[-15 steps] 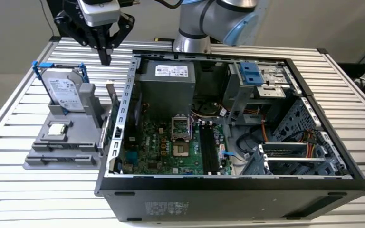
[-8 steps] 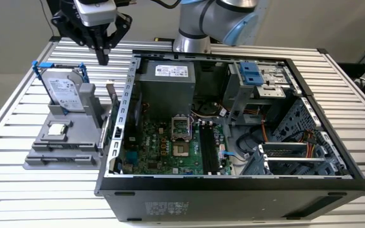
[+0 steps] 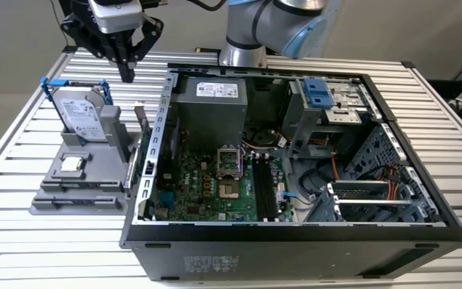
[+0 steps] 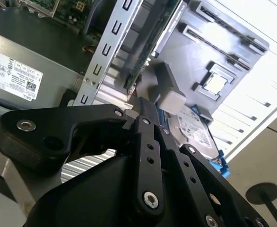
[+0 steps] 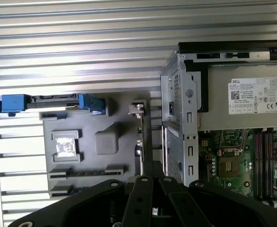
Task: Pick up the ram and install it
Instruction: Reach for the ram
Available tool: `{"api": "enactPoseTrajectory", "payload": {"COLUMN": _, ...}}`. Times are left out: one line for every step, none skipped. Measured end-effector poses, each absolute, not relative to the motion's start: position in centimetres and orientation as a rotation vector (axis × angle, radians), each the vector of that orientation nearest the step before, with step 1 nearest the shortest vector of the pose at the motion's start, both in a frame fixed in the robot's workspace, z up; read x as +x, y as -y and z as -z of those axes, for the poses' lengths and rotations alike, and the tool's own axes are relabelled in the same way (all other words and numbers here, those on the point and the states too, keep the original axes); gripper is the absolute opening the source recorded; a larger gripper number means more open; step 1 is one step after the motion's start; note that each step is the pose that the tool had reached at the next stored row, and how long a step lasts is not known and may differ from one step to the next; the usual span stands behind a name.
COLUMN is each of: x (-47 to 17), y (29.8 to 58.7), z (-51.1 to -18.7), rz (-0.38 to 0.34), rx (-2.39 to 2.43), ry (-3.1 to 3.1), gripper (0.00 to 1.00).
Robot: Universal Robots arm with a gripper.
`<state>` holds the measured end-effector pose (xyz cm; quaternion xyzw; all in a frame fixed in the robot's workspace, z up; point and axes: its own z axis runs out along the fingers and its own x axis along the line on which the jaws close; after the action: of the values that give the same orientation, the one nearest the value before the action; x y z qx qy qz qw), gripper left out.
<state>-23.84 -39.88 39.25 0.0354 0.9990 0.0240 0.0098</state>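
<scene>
The gripper (image 3: 127, 73) hangs up above the back left part of the table (image 3: 30, 253), over the far end of a grey holder (image 3: 79, 194) that sits just beside the open computer case (image 3: 295, 244). Its two black fingers are pressed together at the tips, and there's nothing between them. The ram (image 3: 144, 139) isn't picked up yet: it stands on its long edge in a long low slot at the front end of the holder. In the first wrist view you look straight down on its thin edge (image 5: 141, 137), and in the second wrist view an expansion card's green board (image 4: 150, 47) runs away from the fingertips alongside the perforated metal wall. On the same holder a silver hard drive (image 3: 82, 117) with blue rails stands upright towards the exterior view's left, and a small square silver chip (image 3: 72, 162) lies flat in front of it. Inside the case the long black slots (image 3: 264, 189) on the green motherboard (image 3: 207, 192) are unfilled.
</scene>
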Motion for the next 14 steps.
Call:
{"api": "enactPoseTrajectory", "payload": {"x": -23.90, "y": 39.88, "z": -39.25, "rz": -0.075, "rx": 0.111, "ry": -3.119, "gripper": 0.00}}
{"api": "enactPoseTrajectory", "payload": {"x": -23.96, "y": 39.88, "z": -39.25, "rz": -0.075, "rx": 0.111, "ry": -3.119, "gripper": 0.00}}
{"api": "enactPoseTrajectory", "payload": {"x": -24.01, "y": 39.88, "z": -39.25, "rz": -0.075, "rx": 0.110, "ry": -3.119, "gripper": 0.00}}
{"api": "enactPoseTrajectory", "payload": {"x": -24.06, "y": 39.88, "z": -39.25, "rz": -0.075, "rx": 0.111, "ry": -3.119, "gripper": 0.00}}
{"api": "enactPoseTrajectory", "payload": {"x": -24.12, "y": 39.88, "z": -39.25, "rz": -0.075, "rx": 0.111, "ry": -3.119, "gripper": 0.00}}
{"api": "enactPoseTrajectory", "payload": {"x": -24.17, "y": 39.88, "z": -39.25, "rz": -0.075, "rx": 0.111, "ry": -3.120, "gripper": 0.00}}
{"api": "enactPoseTrajectory", "payload": {"x": -24.22, "y": 39.88, "z": -39.25, "rz": -0.075, "rx": 0.110, "ry": -3.120, "gripper": 0.00}}
{"api": "enactPoseTrajectory", "payload": {"x": -24.28, "y": 39.88, "z": -39.25, "rz": -0.075, "rx": 0.111, "ry": -3.120, "gripper": 0.00}}
{"api": "enactPoseTrajectory", "payload": {"x": -24.33, "y": 39.88, "z": -39.25, "rz": -0.075, "rx": 0.111, "ry": -3.120, "gripper": 0.00}}
{"api": "enactPoseTrajectory", "payload": {"x": -24.39, "y": 39.88, "z": -39.25, "rz": -0.075, "rx": 0.111, "ry": -3.120, "gripper": 0.00}}
{"api": "enactPoseTrajectory", "payload": {"x": -24.45, "y": 39.88, "z": -39.25, "rz": -0.075, "rx": 0.111, "ry": -3.120, "gripper": 0.00}}
{"api": "enactPoseTrajectory", "payload": {"x": -24.55, "y": 39.88, "z": -39.25, "rz": -0.075, "rx": 0.110, "ry": -3.120, "gripper": 0.00}}
{"api": "enactPoseTrajectory", "payload": {"x": -24.67, "y": 39.88, "z": -39.24, "rz": -0.075, "rx": 0.111, "ry": -3.120, "gripper": 0.00}}
{"api": "enactPoseTrajectory", "payload": {"x": -24.81, "y": 39.88, "z": -39.24, "rz": -0.075, "rx": 0.111, "ry": -3.120, "gripper": 0.00}}
